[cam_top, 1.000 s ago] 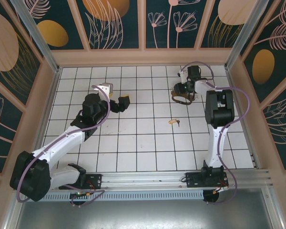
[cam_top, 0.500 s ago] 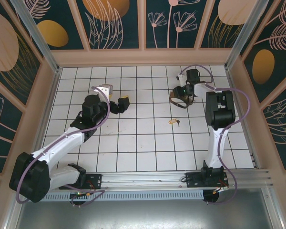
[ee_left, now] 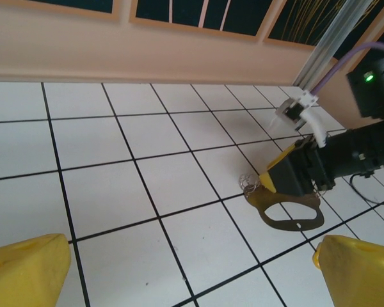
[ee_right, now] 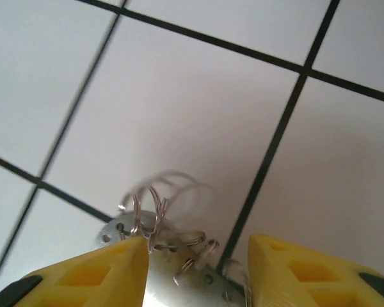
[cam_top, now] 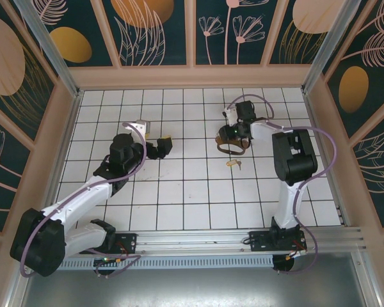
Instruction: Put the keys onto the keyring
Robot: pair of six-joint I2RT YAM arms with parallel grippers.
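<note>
1. While clenched on the keyring (ee_left: 264, 206), sits low over the floor: right gripper (ee_right: 198, 265), with yellow wedge-shaped pads (ee_right: 89, 275) either side of a flat silvery plate (ee_right: 169, 272) punched with small holes.
2. Threaded through those holes: thin, shiny coiled wire rings (ee_right: 147, 214).
3. Beyond the plate, flat, brown and oval in its band, tilting down toward the floor.
4. Near the keyring, toward the arm bases: a small brass key (cam_top: 233, 164), lying flat on glossy white tiles (cam_top: 192, 192) with black grout lines.
5. Well apart to the left: left gripper (cam_top: 163, 146), yellow pads spread wide, grasping nothing.

Brown oval keyring (ee_left: 285, 225) — silvery rings attached — is held in right gripper just above floor, near brass key (cam_top: 233, 164).
</note>
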